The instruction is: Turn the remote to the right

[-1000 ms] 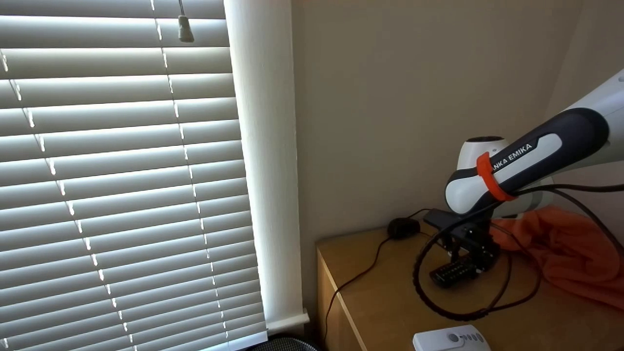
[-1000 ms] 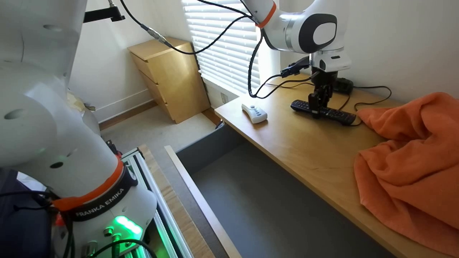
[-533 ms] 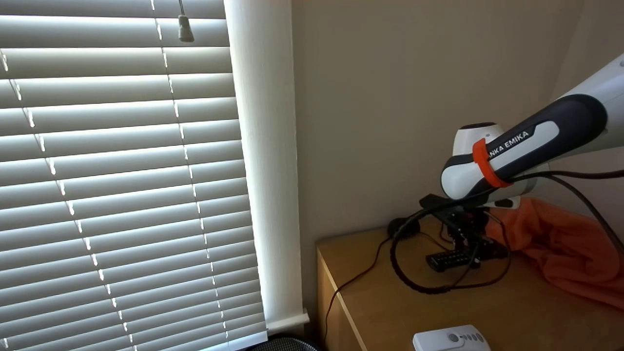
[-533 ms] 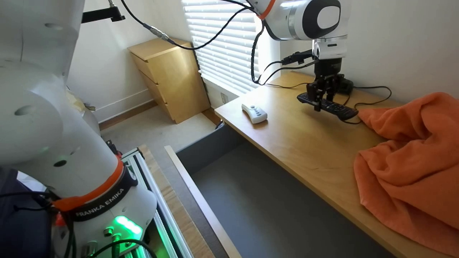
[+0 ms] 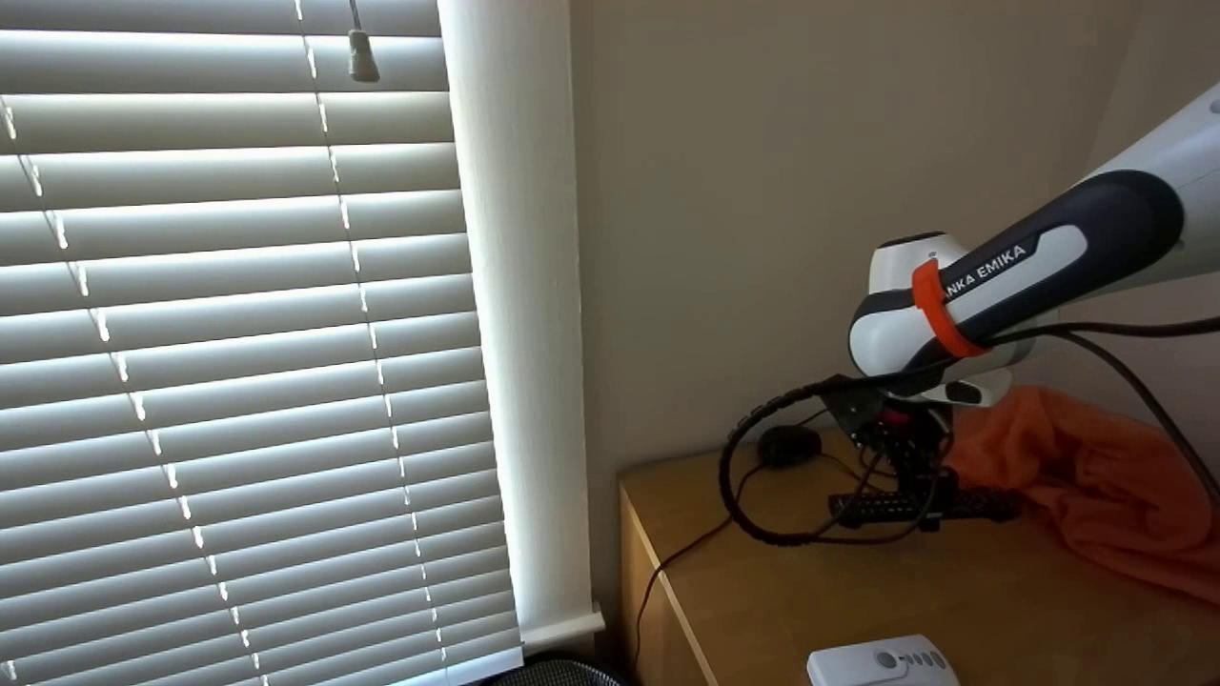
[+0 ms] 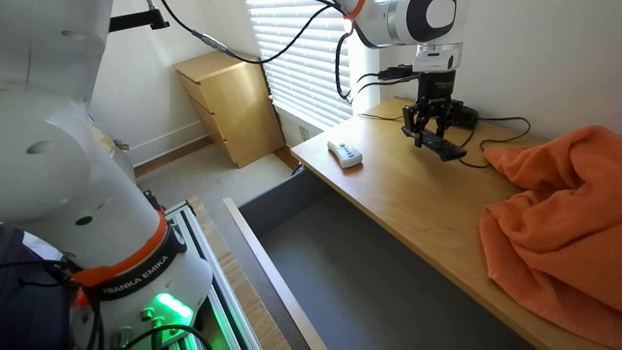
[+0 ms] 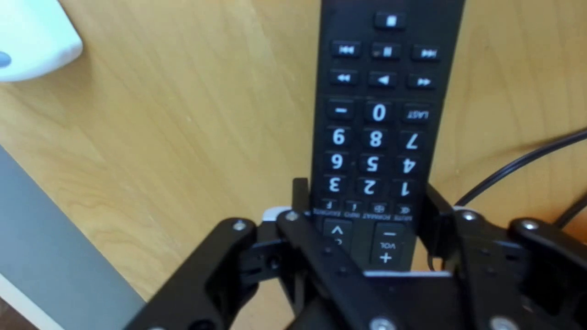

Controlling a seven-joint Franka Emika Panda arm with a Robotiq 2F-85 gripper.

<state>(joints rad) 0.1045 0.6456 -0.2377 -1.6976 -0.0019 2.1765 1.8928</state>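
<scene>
Pinching the remote [image 7: 379,130] crosswise with the hand [image 7: 365,197], around mid-length going by an exterior view. Facing keys up, digits upside down in the wrist view. Looks raised off the bench [image 6: 413,194] in both exterior views; can't be sure of tilt. Reading this as the turn step: past the grasp, not yet set down. Can't tell from these views the sense of "right", nor the amount of turn left. Needs next: rotate to the wanted heading, hold the squeeze firm, then lower flat onto the bench and spread the hand. Watch the black cable [image 7: 541,151], near one long side in the wrist view; likely to rock the remote if landed on. Just past that, note the black puck [image 6: 469,117]. Further out, clear the orange cloth [image 6: 568,218], near one end in both exterior views. Leave alone the white handset [image 6: 345,153], well apart, close to the bench edge. Farthest from the hand: window blinds [image 5: 238,329], irrelevant.
</scene>
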